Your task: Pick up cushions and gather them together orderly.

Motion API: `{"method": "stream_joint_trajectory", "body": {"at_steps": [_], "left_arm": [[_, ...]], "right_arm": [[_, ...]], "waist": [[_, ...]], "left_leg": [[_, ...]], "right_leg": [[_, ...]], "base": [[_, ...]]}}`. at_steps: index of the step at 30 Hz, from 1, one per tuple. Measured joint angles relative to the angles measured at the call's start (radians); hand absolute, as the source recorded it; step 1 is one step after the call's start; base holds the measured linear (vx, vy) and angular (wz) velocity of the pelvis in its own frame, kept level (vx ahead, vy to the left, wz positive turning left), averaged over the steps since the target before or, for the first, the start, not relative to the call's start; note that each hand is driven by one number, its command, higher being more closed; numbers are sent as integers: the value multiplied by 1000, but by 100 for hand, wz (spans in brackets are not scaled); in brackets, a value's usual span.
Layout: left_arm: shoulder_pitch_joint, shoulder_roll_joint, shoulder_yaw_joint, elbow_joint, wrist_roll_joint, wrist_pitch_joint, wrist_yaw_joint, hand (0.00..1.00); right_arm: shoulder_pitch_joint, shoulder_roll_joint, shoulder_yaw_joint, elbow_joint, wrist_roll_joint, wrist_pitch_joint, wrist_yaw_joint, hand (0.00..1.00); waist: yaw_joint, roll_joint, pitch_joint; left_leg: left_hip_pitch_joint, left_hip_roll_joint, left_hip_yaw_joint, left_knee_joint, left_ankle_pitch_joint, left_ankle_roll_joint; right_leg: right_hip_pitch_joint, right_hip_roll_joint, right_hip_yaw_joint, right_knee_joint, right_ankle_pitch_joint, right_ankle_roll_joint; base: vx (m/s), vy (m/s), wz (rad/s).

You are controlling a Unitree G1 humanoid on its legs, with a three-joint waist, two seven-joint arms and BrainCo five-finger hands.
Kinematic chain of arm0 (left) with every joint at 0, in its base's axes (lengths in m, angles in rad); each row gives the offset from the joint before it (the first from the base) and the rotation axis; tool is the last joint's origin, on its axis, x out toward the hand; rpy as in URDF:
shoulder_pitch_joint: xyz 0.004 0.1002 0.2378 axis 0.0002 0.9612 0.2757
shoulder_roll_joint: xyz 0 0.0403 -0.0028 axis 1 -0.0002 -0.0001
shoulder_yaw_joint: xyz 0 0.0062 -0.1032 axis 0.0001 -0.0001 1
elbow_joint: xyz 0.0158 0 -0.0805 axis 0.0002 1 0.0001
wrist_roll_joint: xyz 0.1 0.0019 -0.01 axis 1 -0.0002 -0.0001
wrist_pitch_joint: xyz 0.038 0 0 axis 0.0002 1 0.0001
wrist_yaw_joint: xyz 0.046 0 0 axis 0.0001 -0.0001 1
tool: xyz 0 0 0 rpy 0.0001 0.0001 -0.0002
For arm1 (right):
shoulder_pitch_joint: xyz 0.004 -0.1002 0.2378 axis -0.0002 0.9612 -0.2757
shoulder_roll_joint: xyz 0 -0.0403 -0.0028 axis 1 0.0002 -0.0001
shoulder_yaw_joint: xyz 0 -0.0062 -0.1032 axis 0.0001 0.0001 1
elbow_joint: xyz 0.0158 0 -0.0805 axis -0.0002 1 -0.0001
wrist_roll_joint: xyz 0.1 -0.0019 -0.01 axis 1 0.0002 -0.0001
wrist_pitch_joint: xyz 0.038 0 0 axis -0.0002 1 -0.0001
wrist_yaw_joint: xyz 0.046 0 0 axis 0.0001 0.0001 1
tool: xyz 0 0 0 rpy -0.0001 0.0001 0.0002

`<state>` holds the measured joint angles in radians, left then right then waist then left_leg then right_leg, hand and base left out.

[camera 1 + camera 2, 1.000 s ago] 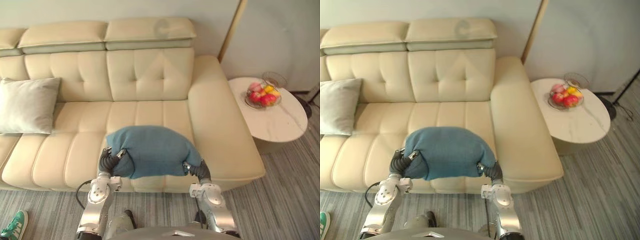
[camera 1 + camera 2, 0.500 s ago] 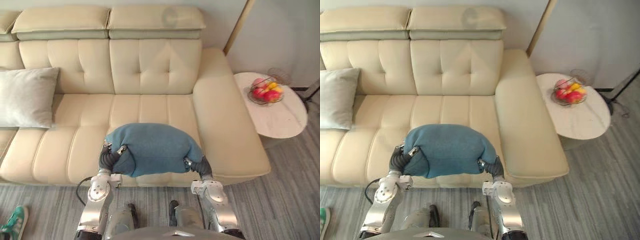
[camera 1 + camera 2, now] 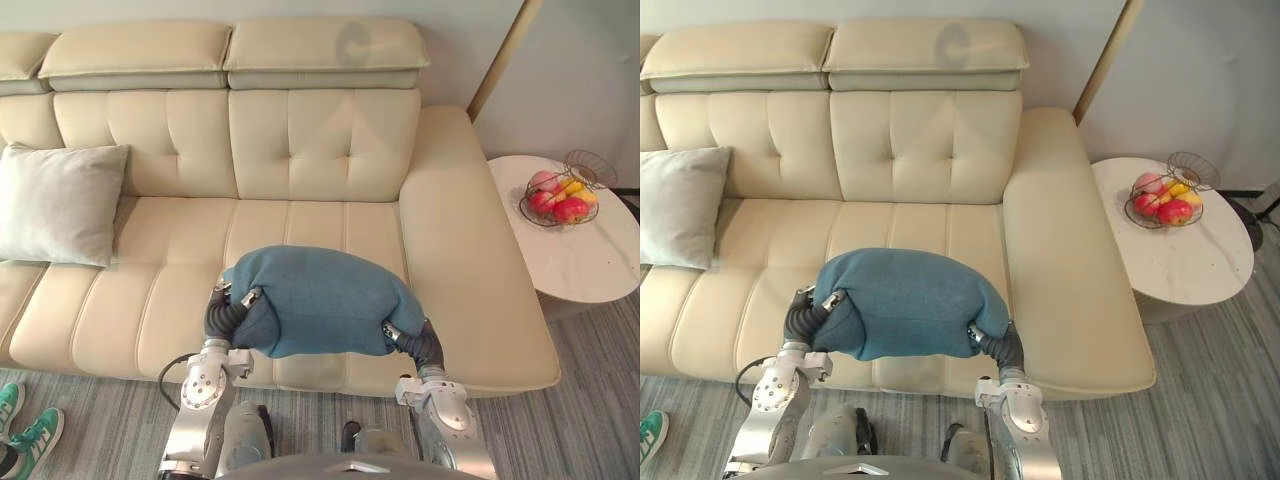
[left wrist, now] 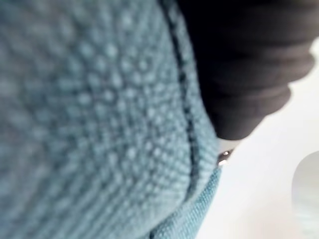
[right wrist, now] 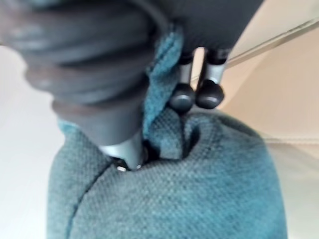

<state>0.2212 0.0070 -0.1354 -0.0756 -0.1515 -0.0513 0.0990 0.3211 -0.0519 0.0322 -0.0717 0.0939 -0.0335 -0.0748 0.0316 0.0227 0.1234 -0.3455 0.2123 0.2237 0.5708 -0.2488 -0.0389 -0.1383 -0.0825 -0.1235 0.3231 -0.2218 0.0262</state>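
Note:
A blue cushion (image 3: 320, 300) hangs between my two hands above the front edge of the cream sofa (image 3: 300, 150). My left hand (image 3: 226, 314) is tucked under the cushion's left end, and the blue weave (image 4: 89, 124) lies right against it in the left wrist view. My right hand (image 3: 420, 342) is at the cushion's right end; in the right wrist view its fingers (image 5: 209, 94) curl into a fold of the blue fabric (image 5: 174, 199). A light grey cushion (image 3: 60, 205) leans upright against the sofa back at the far left.
The sofa's wide right armrest (image 3: 470, 260) runs beside the held cushion. A round white side table (image 3: 590, 260) with a wire fruit basket (image 3: 560, 195) stands to the right. A person's green shoes (image 3: 25, 430) rest on the grey floor at lower left.
The whole picture has shifted, so the camera has moved; two green shoes now show at lower left, where one showed before. The blue cushion stays held between both hands much as before.

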Motion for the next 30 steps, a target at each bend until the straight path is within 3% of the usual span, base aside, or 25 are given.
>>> {"method": "stream_joint_trajectory", "body": {"at_steps": [2, 3, 4, 6, 9, 13, 16, 17, 18, 19, 22, 30], "left_arm": [[1, 0, -4, 1, 0, 2, 0, 100], [6, -2, -3, 7, 0, 2, 0, 100], [4, 8, -3, 15, 0, 2, 1, 100], [5, 24, -2, 17, 0, 3, 2, 100], [9, 28, 8, 17, -1, 3, 2, 100], [10, 45, 5, 18, 0, 3, -1, 100], [9, 52, 6, 19, 1, 5, -1, 100], [8, 52, 9, 19, 1, 5, -1, 100], [6, 53, 9, 25, 4, 5, 1, 100], [0, 55, 10, 33, 11, 3, 3, 100], [-1, 27, 7, 57, 18, 4, -1, 100], [-7, 53, -5, 94, 17, -3, -6, 100]], "right_arm": [[0, -1, -3, 0, 0, -2, 0, 100], [-2, 2, -2, 7, 0, -2, 0, 100], [-3, 6, -2, 13, 0, 3, 0, 100], [9, 35, 1, 10, -1, 9, 0, 100], [4, 47, 4, 16, -3, 14, 2, 100], [-13, 49, 5, 64, -12, 15, 9, 100], [-19, 48, 8, 106, -16, 15, 12, 100], [-24, 49, 10, 120, -17, 14, 14, 100], [-32, 45, 12, 137, -22, 15, 20, 100], [-30, 46, 16, 139, -22, 13, 21, 100], [-53, 7, 11, 163, -20, 7, 42, 100], [-78, 2, 3, 176, -20, -5, 45, 100]], "waist": [[6, -2, -1], [11, 0, -8], [9, -14, -11], [10, -47, -23], [29, -55, -24], [23, -66, -21], [13, -65, -20], [11, -56, -15], [6, -74, -26], [-11, -87, -32], [-2, -44, -38], [-5, -46, -51]], "left_leg": [[7, -27, -45, -145, 40, -11], [30, -29, -50, -205, 150, -45], [34, -38, -29, -199, 151, -36], [34, -63, 9, -179, 127, 0], [69, -61, 71, -146, 68, 12], [129, -62, 113, -140, 21, 14], [155, -61, 129, -163, 20, 27], [155, -58, 128, -173, 25, 26], [149, -58, 120, -183, 34, 17], [126, -81, 90, -185, 44, 5], [115, -76, 15, -199, 68, -25], [159, -104, -35, -401, 186, -34]], "right_leg": [[1, -17, 24, -6, 7, 17], [2, -20, 54, -6, 1, 53], [1, -31, 63, -9, 2, 60], [1, -63, 92, -47, 32, 73], [-6, -74, 139, -22, 56, 96], [-105, -86, 158, 218, 68, 114], [-160, -90, 138, 297, 75, 95], [-160, -82, 133, 270, 38, 90], [-158, -59, 133, 194, 17, 82], [-135, -43, 140, 69, 49, 75], [-107, -27, 96, 25, 62, 65], [-64, -14, 57, -104, 116, 49]], "base": [[155, 286, -49], [132, 253, -45], [208, 352, -43], [154, 281, -31], [56, 186, -64], [-11, 89, -41], [-1, -16, -19], [7, -97, -2], [34, -180, 35], [31, -159, 54], [96, -93, 35], [58, -48, 16]]}}
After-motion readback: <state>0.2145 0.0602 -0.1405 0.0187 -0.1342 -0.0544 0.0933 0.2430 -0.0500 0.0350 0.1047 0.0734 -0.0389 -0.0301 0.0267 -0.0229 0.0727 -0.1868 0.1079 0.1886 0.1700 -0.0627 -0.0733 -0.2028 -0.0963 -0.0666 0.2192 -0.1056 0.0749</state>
